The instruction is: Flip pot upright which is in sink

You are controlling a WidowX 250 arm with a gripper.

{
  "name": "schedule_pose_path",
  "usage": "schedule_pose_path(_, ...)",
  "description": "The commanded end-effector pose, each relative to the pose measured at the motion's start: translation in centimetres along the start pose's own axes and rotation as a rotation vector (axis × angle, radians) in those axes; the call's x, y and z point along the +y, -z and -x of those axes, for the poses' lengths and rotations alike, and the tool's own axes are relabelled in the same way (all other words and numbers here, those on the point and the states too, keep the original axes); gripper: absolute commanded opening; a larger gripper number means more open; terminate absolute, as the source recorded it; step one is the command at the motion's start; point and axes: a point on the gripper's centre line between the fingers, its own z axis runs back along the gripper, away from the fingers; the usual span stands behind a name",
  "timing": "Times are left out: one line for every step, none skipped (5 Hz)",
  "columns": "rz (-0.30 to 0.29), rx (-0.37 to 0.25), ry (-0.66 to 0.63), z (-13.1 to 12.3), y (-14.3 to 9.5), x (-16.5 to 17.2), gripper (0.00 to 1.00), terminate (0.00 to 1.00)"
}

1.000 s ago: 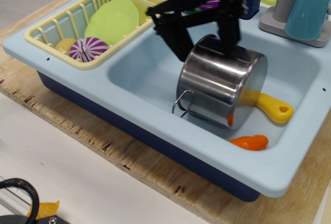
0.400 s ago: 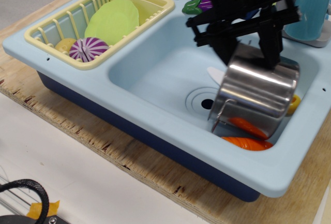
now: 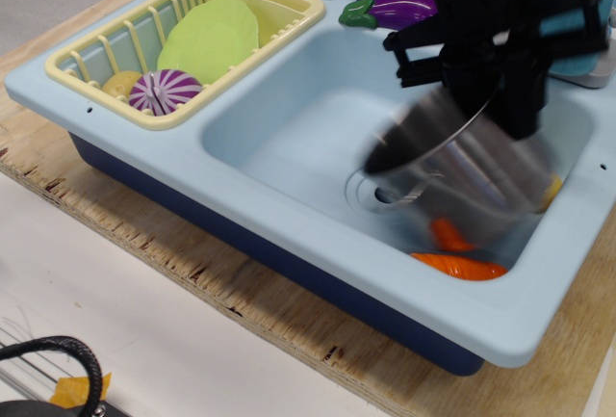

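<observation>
Gripper [image 3: 500,75] clenched on the blurred, tilted pot [image 3: 462,181] over the right of the sink [image 3: 289,133]; rim grip could slip mid-turn.

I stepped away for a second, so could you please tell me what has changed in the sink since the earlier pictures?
The gripper, clamped on the pot, carried it right across the sink and tipped its opening up and leftward. The dish rack is unchanged.
</observation>
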Motion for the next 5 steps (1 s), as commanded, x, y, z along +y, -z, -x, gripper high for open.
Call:
schedule_pose_path(-0.126,-0.095,0.114,-1.3,-2.6,0.7,0.00,0.00)
schedule_pose_path(-0.188,-0.116,0.190,-1.7,-3.2,2.2,0.00,0.00)
schedule_pose_path(-0.201,-0.065,0.238,-2.0,-2.9,3.3,0.00,0.00)
schedule_pose_path(-0.201,-0.065,0.238,-2.0,-2.9,3.3,1.00,0.00)
schedule_pose_path(-0.201,-0.065,0.238,-2.0,-2.9,3.3,1.00,1.00)
